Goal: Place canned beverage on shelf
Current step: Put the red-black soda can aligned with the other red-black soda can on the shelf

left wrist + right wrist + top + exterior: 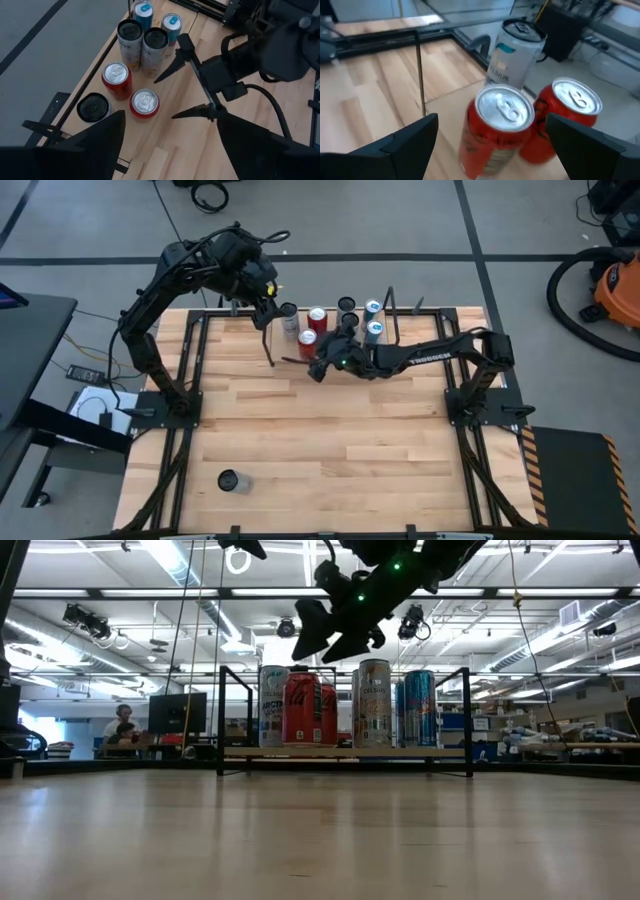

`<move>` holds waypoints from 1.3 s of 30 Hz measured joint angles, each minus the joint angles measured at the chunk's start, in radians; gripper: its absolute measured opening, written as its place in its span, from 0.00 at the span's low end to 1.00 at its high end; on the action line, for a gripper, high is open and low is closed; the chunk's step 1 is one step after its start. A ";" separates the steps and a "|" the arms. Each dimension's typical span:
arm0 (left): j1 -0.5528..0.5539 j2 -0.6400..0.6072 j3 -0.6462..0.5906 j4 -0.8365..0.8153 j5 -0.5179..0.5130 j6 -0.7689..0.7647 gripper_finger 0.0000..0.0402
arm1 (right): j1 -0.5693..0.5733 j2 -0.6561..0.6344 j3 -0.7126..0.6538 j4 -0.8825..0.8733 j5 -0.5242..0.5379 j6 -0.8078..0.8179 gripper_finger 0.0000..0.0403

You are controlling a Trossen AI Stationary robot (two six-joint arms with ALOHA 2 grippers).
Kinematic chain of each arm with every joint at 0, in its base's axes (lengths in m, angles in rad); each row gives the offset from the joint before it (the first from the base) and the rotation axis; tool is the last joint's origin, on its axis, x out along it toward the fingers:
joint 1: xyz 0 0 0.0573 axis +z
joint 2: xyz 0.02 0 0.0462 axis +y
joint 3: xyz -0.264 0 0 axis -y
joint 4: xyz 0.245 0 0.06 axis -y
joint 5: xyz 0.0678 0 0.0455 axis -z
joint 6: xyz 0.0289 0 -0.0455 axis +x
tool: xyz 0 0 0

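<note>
The shelf [250, 752] stands along the table's far edge and carries several upright cans: two red [308, 338] [317, 316], one white [289, 311], two dark-topped [347, 304] and two blue [372, 307]. My right gripper [491, 120] hangs open just above and on the near side of the nearer red can [497, 130], its fingers apart from the can. My left gripper [268, 315] is held high over the shelf's left part, open, with nothing between its fingers [100, 142]. Another can [230, 480] is near the table's front left.
The shelf's black rod end frames [220, 720] [468, 720] rise at both ends of the board. One thin upright rod [420, 75] stands close to the red cans. Bare wooden tabletop [330, 440] stretches from the shelf to the near edge.
</note>
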 joint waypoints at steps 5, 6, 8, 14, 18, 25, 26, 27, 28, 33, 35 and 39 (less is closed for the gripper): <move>0.000 0.001 0.000 0.000 0.000 0.000 0.79 | 0.026 0.046 0.001 0.040 0.068 0.026 0.94; 0.000 0.001 0.000 -0.001 0.000 0.000 0.79 | 0.032 0.062 0.001 0.076 0.089 0.026 0.94; 0.000 0.001 0.000 -0.002 0.000 0.000 0.79 | 0.045 0.075 0.002 0.082 0.148 0.026 0.94; 0.000 0.001 0.000 -0.005 0.000 0.017 0.79 | 0.066 0.143 0.003 0.182 0.277 0.025 0.94; 0.000 0.001 0.000 -0.006 0.000 0.016 0.79 | 0.064 0.167 0.005 0.217 0.324 0.044 0.94; 0.000 0.001 0.000 -0.006 0.000 0.016 0.79 | 0.046 0.167 0.004 0.244 0.285 0.107 0.94; 0.000 0.001 0.000 -0.006 0.000 0.016 0.79 | 0.043 0.167 0.004 0.244 0.285 0.122 0.94; 0.000 0.001 0.000 -0.006 0.000 0.016 0.79 | 0.042 0.167 0.004 0.242 0.284 0.134 0.94; 0.000 0.001 0.000 -0.006 0.000 0.016 0.79 | 0.042 0.174 0.004 0.242 0.283 0.146 0.94; 0.000 0.001 0.000 -0.006 0.000 0.016 0.79 | 0.042 0.209 0.006 0.275 0.293 0.157 0.94; 0.000 0.001 0.000 -0.007 0.000 0.017 0.79 | 0.041 0.227 0.004 0.297 0.317 0.156 0.94; 0.000 0.001 0.000 -0.007 0.000 0.017 0.79 | 0.030 0.232 0.007 0.315 0.292 0.164 0.94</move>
